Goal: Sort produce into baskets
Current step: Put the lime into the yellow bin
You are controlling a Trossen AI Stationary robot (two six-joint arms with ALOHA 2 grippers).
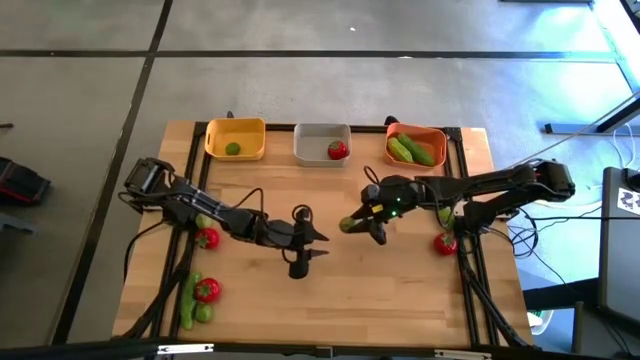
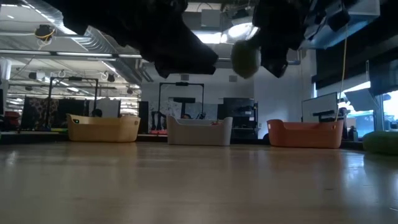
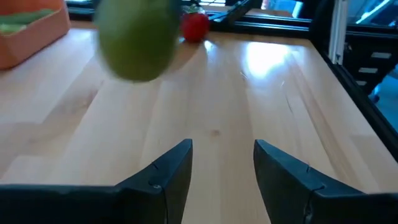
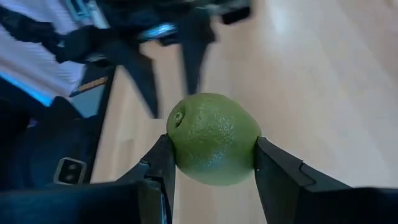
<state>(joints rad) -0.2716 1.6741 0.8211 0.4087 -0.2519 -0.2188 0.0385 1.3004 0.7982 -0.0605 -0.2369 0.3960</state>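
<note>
Baskets stand in a row along the table's far edge: the yellow basket (image 1: 235, 138) with one lime, the grey basket (image 1: 321, 143) with one tomato, the orange basket (image 1: 416, 147) with two cucumbers. Stretching in from the right side toward the table's middle, the right gripper (image 4: 214, 163) is clamped on a green lime (image 4: 213, 138), held above the wood. Reaching from the left, the left gripper (image 3: 222, 163) faces it, fingers parted and empty. Under the left arm lie a tomato (image 1: 207, 238), a second tomato (image 1: 206, 289), a cucumber (image 1: 187, 300) and a small lime (image 1: 203, 312). Another tomato (image 1: 445, 242) sits beneath the right arm.
</note>
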